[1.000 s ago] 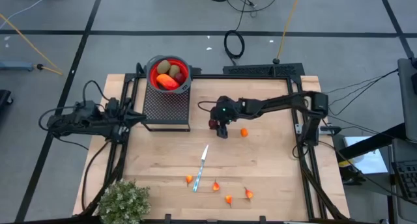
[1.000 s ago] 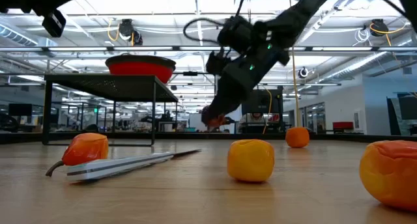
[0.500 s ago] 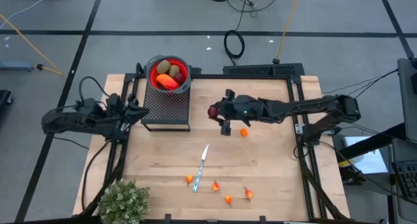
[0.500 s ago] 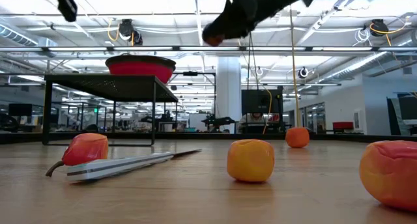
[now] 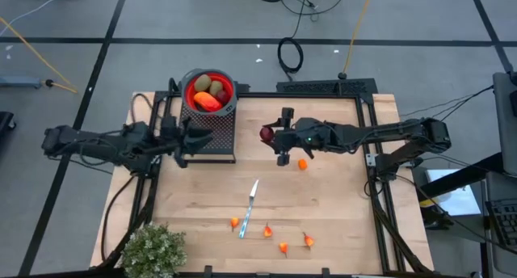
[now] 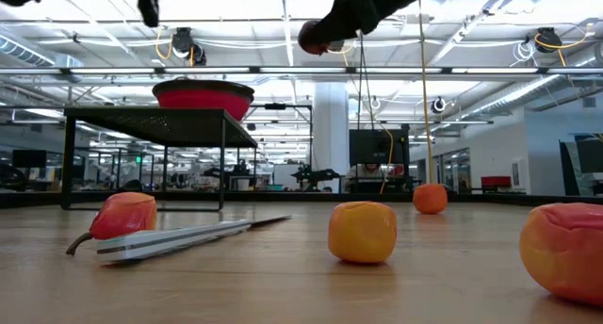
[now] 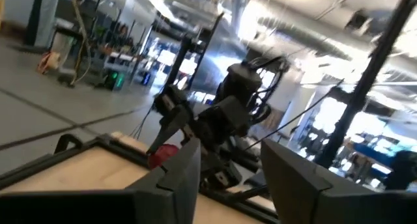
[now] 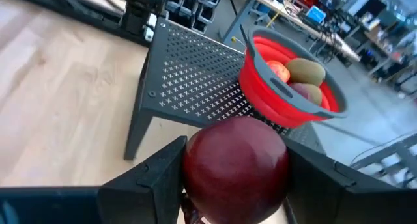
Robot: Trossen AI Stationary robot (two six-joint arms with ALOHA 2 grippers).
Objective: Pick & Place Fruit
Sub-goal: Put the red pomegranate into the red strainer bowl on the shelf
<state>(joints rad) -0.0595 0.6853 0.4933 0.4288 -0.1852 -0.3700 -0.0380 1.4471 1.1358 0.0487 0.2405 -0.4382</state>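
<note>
A wooden table [image 5: 323, 229] is sitting on a grey taped floor, with a wide hall of ceiling lights and racks stretching behind it; I am finding no brand, label or writing that I can read anywhere. My right gripper [image 5: 269, 136] is hanging above the table's middle, jaws clamped on a dark-red ball [image 8: 236, 162], facing nine o'clock toward the black perforated stand [image 5: 207, 132]. At the stand's twelve o'clock edge the red bowl [image 8: 287, 97] is holding olive-brown ovals [image 5: 203, 85] and an elongated orange-red fruit [image 5: 208, 102]. My left gripper [image 5: 199, 137] is hovering over the stand with its fingers [image 7: 172, 180] standing apart and nothing between them. An orange ball [image 5: 302, 164] is lying just at five o'clock from my right gripper. Toward six o'clock a knife [image 5: 250, 205] is lying on the wood, with tiny red-orange bits [image 5: 283, 246] scattered near its handle end. A bushy grey-green plant [image 5: 153, 250] is sitting at the table's seven o'clock corner.
</note>
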